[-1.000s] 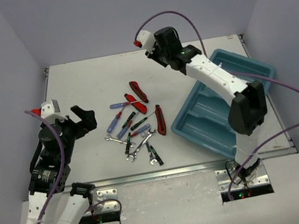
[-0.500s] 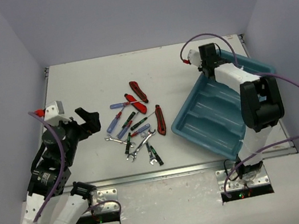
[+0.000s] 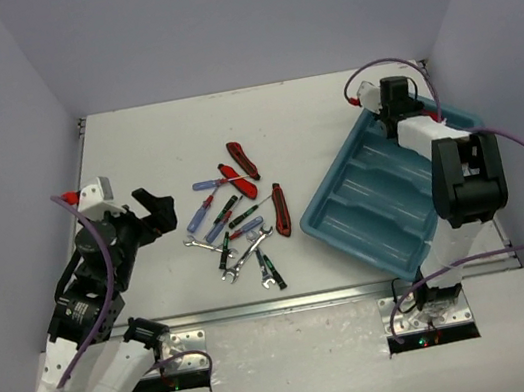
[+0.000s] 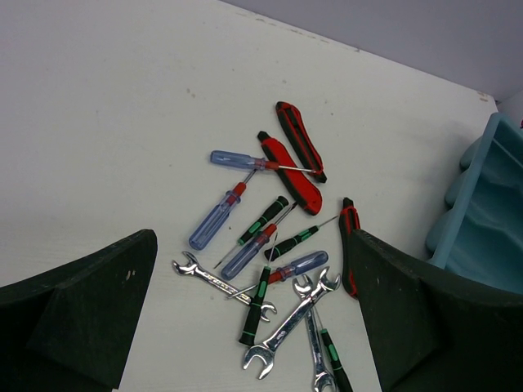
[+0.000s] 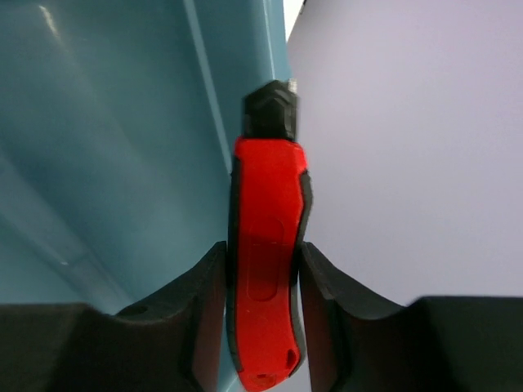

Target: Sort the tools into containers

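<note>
My right tool (image 5: 261, 255) is clamped on a chunky red-handled tool (image 5: 265, 204), whose black nose points away from the fingers. Just under and beside it runs the teal tray (image 5: 106, 163), with a rim almost in line with the handle. If I let go here, I reckon the handle could catch that rim and tip out onto the surface (image 3: 228, 121). My left tool (image 3: 155, 210) gapes wide, holding nothing, above the pile of tools (image 4: 261, 245). I can read no lettering anywhere.
</note>
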Available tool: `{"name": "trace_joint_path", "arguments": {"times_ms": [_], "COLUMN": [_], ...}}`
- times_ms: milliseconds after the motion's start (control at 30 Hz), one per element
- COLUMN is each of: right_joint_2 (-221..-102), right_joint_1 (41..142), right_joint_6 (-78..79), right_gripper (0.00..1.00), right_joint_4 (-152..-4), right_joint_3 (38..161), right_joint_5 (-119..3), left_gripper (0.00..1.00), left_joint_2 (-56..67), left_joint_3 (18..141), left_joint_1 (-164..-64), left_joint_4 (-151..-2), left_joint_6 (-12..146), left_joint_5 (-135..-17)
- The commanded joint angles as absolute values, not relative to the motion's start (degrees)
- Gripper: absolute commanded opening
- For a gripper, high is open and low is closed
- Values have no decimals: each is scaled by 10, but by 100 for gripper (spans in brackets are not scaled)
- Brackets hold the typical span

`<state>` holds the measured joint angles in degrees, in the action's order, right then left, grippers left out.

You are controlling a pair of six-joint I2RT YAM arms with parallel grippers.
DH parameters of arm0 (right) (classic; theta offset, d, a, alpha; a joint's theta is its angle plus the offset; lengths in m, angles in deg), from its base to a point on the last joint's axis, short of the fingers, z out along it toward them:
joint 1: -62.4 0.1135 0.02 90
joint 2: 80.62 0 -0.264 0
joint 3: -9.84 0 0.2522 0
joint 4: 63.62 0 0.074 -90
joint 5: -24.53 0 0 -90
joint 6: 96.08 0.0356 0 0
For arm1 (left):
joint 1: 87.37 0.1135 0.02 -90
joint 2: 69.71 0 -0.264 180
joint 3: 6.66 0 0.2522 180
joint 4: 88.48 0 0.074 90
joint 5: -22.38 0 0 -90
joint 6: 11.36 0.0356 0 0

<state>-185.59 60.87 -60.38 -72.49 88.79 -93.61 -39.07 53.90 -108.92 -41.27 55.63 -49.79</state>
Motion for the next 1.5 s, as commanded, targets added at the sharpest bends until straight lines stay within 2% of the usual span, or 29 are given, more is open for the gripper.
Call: {"name": "trace_joint_path", "arguments": {"times_ms": [0,67,133,167,333,467,533,600,667,700,767,800,900,1000,1100,1200,1367,1467], "right_joint_2": [-1827,-1824,-1816,-1814,-1784,-1780,-1787,-1796,-1816,-1825,-1842,-1856,-1930,-1951,-1942,-1960,-1970,-1987], "right_joint_1": [608,616,620,626,666,739,817,863,869,874,889,902,961,985,1012,1012,1013,1014], "right_joint_6": [-576,-563,-552,-547,-497,-427,-323,-189,-17,34,94,119,207,267,283,301,302,303], "right_gripper": [45,59,98,99,99,99,99,99,99,99,99,99,99,99,99,91,60,59], "right_joint_4": [-695,-706,-716,-718,-734,-780,-833,-940,-1040,-1057,-1052,-1058,-1109,-1126,-1060,-1079,-1062,-1073], "right_joint_3": [902,915,926,930,948,1008,1071,1117,1176,1189,1190,1194,1236,1213,1141,1131,1093,1096], "right_joint_5": [-924,-925,-925,-924,-931,-989,-1034,-1022,-741,-652,-593,-614,-804,-849,-877,-875,-823,-816], "left_gripper": [100,100,100,100,100,100,100,100,100,100,100,100,100,100,100,100,100,100], "left_joint_2": [-383,-381,-377,-376,-370,-365,-364,-364,-364,-363,-360,-359,-352,-351,-357,-361,-361,-362], "left_joint_3": [543,544,543,543,544,545,546,546,547,547,547,547,546,546,544,542,542,541], "left_joint_1": [-1095,-1095,-1095,-1095,-1096,-1095,-1095,-1095,-1094,-1093,-1092,-1091,-1089,-1089,-1089,-1089,-1089,-1089], "left_joint_4": [-422,-423,-424,-424,-423,-420,-418,-416,-415,-415,-415,-415,-415,-415,-417,-421,-422,-422], "left_joint_6": [554,555,555,555,554,554,552,550,549,548,548,548,548,548,548,550,552,551], "left_joint_5": [-502,-502,-501,-500,-497,-489,-480,-475,-466,-464,-464,-465,-467,-468,-473,-481,-484,-484]}}
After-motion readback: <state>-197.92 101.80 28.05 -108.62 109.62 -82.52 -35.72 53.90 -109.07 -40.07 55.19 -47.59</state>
